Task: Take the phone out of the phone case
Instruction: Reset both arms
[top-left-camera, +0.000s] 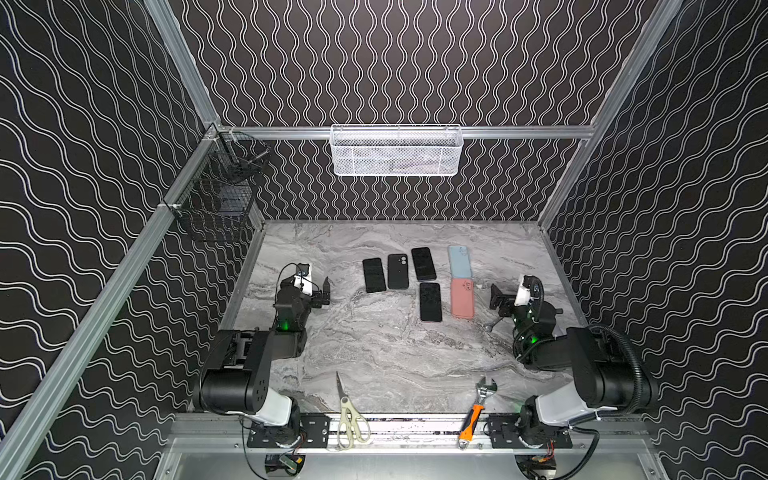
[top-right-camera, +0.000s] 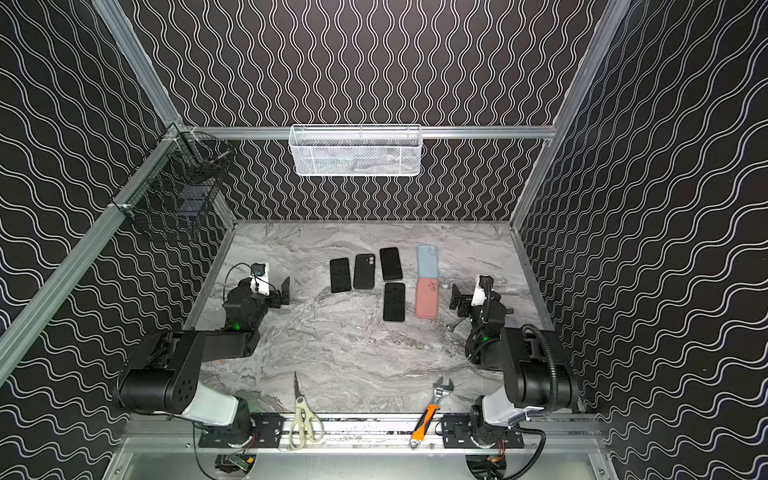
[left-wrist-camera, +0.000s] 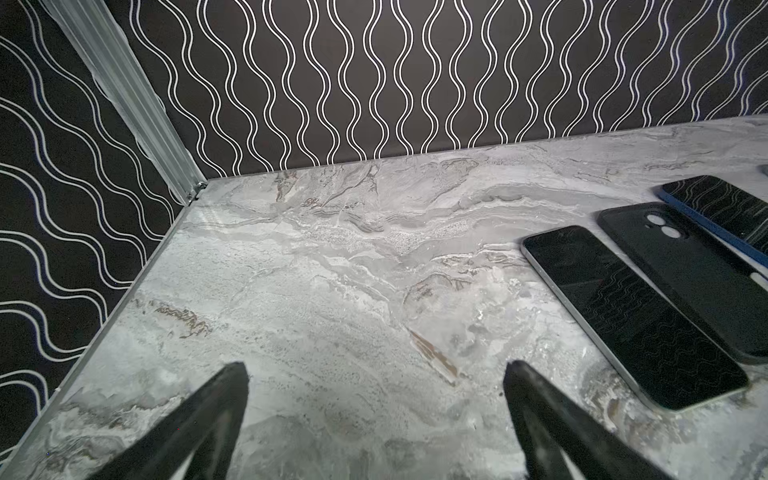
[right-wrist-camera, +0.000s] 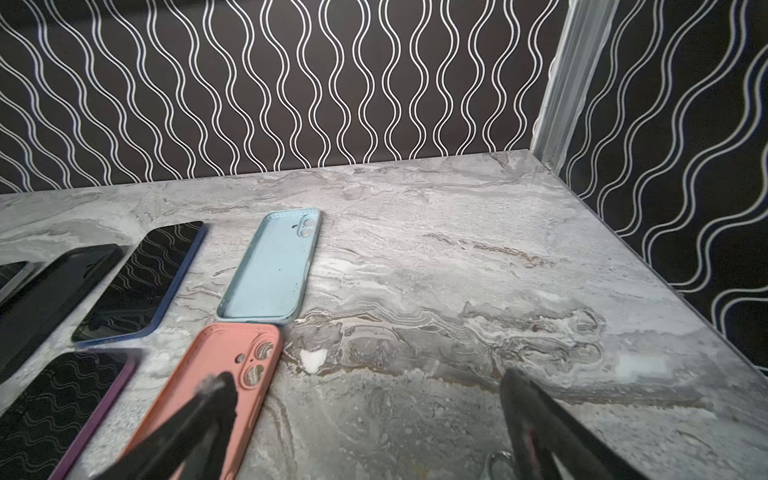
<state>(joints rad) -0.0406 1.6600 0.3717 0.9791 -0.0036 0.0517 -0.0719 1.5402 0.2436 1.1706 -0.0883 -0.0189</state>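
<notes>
Left jaws and right jaws are seen spread wide, nothing gripped. The purple-cased phone (top-left-camera: 430, 302) is laid flat on the worktop (top-left-camera: 374, 365), screen up, long axis running towards the back wall. It is reached sooner by the right jaws, just past the pink case (top-left-camera: 462, 298).

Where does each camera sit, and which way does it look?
Top views: high at the near edge, looking down on the table; left arm and right arm show.
Left wrist: behind the open left hand, facing the far-left corner.
Right wrist: behind the open right hand, facing the far-right corner.
Shared: both wrist views catch the blue-edged phone.
</notes>
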